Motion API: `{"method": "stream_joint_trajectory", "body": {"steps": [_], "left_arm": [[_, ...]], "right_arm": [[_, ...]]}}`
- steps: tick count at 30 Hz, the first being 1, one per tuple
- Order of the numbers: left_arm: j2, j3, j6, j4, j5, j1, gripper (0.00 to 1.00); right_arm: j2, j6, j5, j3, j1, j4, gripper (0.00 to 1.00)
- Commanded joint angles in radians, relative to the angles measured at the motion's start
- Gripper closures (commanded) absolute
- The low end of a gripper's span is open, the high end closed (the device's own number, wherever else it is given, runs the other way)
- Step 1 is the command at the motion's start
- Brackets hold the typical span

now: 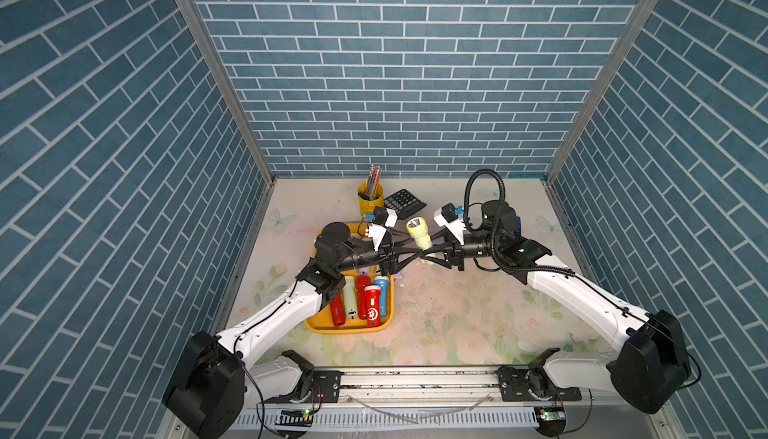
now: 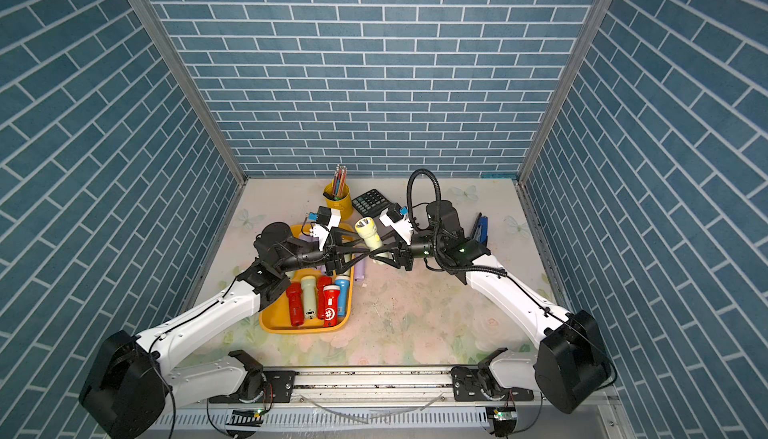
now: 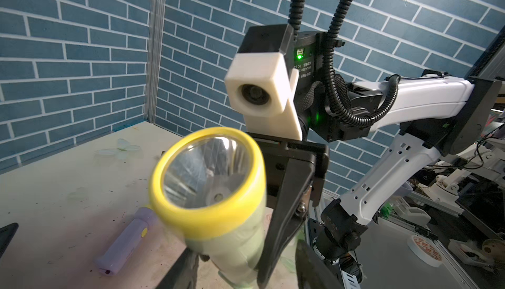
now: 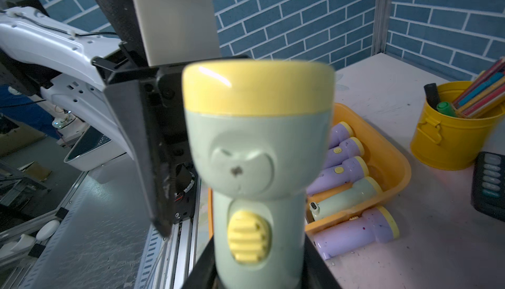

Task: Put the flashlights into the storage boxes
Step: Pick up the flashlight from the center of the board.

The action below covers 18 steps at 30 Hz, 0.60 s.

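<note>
- While both arms meet at mid-table, the pale green flashlight (image 1: 419, 234) hangs in the air between them, yellow head up, beside the orange-yellow tray (image 1: 349, 330) and not over it.
- It looks like a handover. I'd want one grip firm on the handle before the other lets go, then a low carry over the tray's rim.
- The right gripper (image 4: 259, 276) is clamped on the handle.
- The left gripper (image 3: 246, 274) straddles that same handle with its fingers parted, one visibly clear of the plastic.
</note>
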Motion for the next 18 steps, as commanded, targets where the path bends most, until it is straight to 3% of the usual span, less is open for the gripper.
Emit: {"method": "stream_joint_trajectory", "body": {"steps": [1, 12, 18], "left_arm": [[0.023, 0.041, 0.022, 0.027, 0.034, -0.012, 0.45], [0.106, 0.045, -0.109, 0.261, 0.108, -0.028, 0.63], [0.084, 0.039, -0.09, 0.216, 0.111, -0.028, 0.73]], "right_arm": [[-0.016, -0.082, -0.113, -0.005, -0.001, 0.048, 0.7], [0.017, -0.097, -0.181, 0.003, -0.002, 0.03, 0.7], [0.016, -0.097, -0.144, 0.003, -0.002, 0.009, 0.68]]}}
